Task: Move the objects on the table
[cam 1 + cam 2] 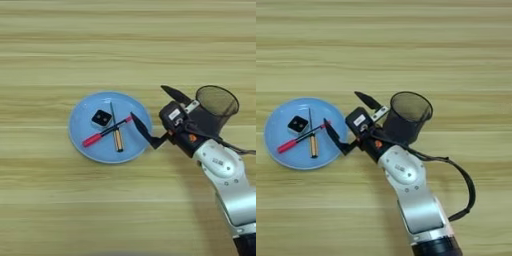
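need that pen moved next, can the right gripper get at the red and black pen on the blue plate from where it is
Probably yes. The right gripper is open at the blue plate's right rim, and the pen lies uncovered just left of it, though it crosses a second, gold-tipped pen.

mesh cup (408, 117) base hidden behind arm, pen (106, 132) partly under 2nd pen (116, 134)

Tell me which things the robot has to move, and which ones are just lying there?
To move:
- black mesh cup, upright on the table
- red-ended pen, on the plate
- small black block, on the plate

Just there:
- blue plate
- gold-tipped pen, crossing the red one

The right tool is open, holding nothing.
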